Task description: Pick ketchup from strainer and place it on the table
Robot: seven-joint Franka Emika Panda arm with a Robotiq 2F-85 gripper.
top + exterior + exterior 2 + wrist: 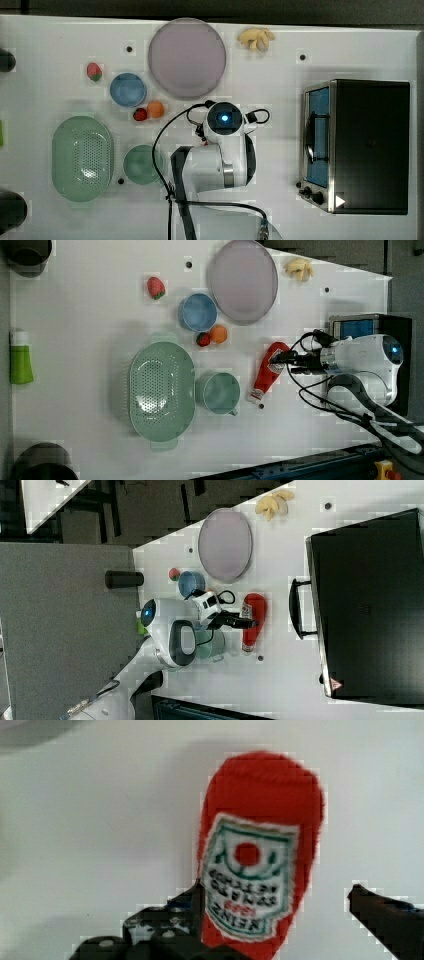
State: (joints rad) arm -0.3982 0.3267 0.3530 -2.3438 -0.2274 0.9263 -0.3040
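Left view: ketchup (267,371) lies flat on the table (90,355), out of the strainer (161,388), just beside the teal cup (218,393) near the table's middle. Gripper (276,359) hangs over its red base end; in the wrist view the fingers (385,915) stand spread wide either side, one clear of the bottle. Blue bowl (198,312), a small orange fruit (218,333) and a red one (203,339) sit nearby, apart from it.

Purple plate (187,57), blue bowl (128,89), teal cup (142,164), toaster oven (367,146), strawberry (94,71).
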